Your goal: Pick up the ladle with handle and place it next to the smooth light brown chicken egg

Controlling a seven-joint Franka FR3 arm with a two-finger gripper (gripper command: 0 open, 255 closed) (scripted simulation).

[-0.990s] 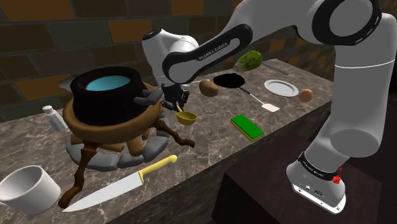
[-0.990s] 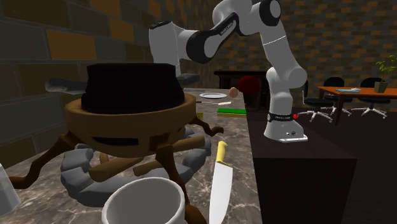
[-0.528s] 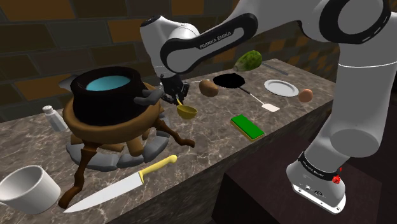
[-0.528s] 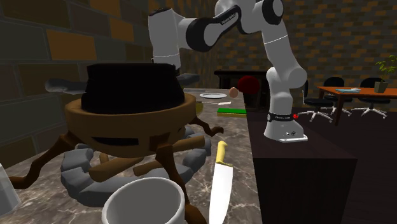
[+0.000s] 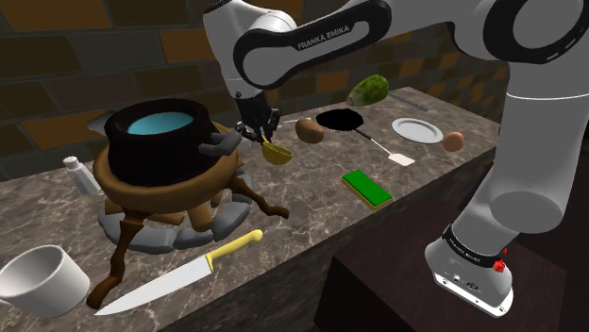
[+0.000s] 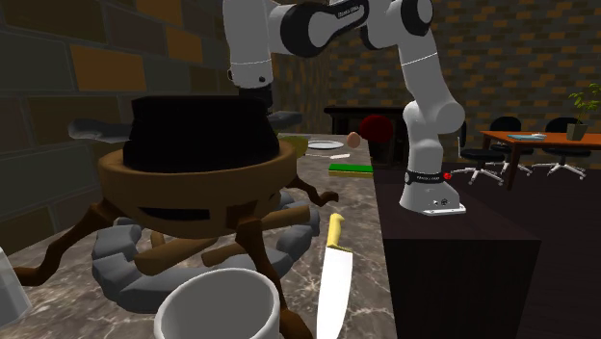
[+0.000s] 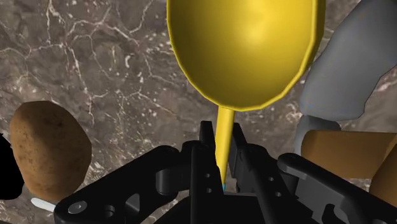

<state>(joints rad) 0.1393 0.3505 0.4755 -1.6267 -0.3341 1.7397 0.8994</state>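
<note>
Claw (image 7: 219, 143) clamped on the thin handle of the glossy yellow ladle (image 7: 245, 51). Ladle bowl hung over the marbled brown tabletop (image 5: 311, 222), just beside the black cauldron (image 5: 156, 137). Smooth light brown egg (image 5: 454, 141) lay well apart from the cauldron.

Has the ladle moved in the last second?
Yes. In the shoulder view the yellow ladle, clasped by the gripper, has risen from the counter toward the level of the brown potato, which stays put.
</note>
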